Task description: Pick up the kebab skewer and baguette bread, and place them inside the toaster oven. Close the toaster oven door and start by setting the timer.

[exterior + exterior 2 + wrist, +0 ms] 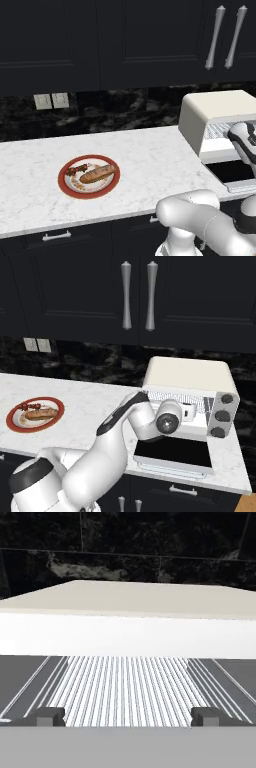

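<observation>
White marble countertop (150, 150) runs across the middle of the left base view, with black cabinets (125, 40) filling the top of the frame and a dark veined backsplash (115, 112) between them. At the right of that view, and at centre right of the right base view, sits the cream-white toaster oven (187, 373), its wire rack (127, 687) showing as a fan of pale bars in the lower half of the hand view. The toaster oven door (172, 453) hangs open and lies flat in front of the box, dark glass up (its three dark knobs stand in a column on the oven's right face in the right base view).

The robot's white arm (120, 428) climbs from the lower left of the right base view and bends toward the oven mouth. The gripper (127, 716) points straight into the opening, its two dark tips set wide apart at the bottom of the hand view with nothing between them.

A red-rimmed plate (63, 186) rests on the counter in the lower left of the left base view, well apart from the oven. On it lies the baguette bread (98, 173), golden-brown and angled. The kebab skewer (76, 169), red and dark green, lies just beside the loaf toward the upper left of the plate.
</observation>
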### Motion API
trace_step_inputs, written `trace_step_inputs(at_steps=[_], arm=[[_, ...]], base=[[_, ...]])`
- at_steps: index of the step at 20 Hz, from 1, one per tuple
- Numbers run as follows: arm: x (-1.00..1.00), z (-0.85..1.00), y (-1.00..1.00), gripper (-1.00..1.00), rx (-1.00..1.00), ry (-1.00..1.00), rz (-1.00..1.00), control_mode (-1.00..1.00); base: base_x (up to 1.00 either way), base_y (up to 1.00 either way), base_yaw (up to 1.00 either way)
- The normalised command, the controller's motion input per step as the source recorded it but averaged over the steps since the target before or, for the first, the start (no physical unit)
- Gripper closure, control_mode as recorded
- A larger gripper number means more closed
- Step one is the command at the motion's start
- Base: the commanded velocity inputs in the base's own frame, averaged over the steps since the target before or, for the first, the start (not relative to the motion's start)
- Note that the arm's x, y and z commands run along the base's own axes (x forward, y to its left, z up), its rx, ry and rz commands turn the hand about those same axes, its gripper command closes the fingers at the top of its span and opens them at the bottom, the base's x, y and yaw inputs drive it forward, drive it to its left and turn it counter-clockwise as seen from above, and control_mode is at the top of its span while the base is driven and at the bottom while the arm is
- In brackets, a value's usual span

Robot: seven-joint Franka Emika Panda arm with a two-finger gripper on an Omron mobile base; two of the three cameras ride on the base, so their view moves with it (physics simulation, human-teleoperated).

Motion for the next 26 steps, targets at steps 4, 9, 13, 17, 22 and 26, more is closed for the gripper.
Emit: trace_step_inputs(at_steps=[4,9,13,17,22,26], arm=[[0.07,-0.14,-0.02,-1.0,0.0,0.13,0.0,-1.0],[0.13,-0.17,0.0,-1.0,0.0,0.11,0.0,-1.0],[0.35,0.01,0.0,-1.0,0.0,0.01,0.0,-1.0],[0.3,-0.01,0.0,-1.0,0.0,0.02,0.0,-1.0],[0.05,-0.3,-0.04,-1.0,0.03,0.07,0.0,-1.0],[0.03,-0.16,-0.07,-1.0,0.01,0.0,0.0,-1.0]], base=[[0.0,0.0,0.0],[0.0,0.0,0.0],[0.0,0.0,0.0],[0.0,0.0,0.0],[0.0,0.0,0.0],[0.0,0.0,0.0]])
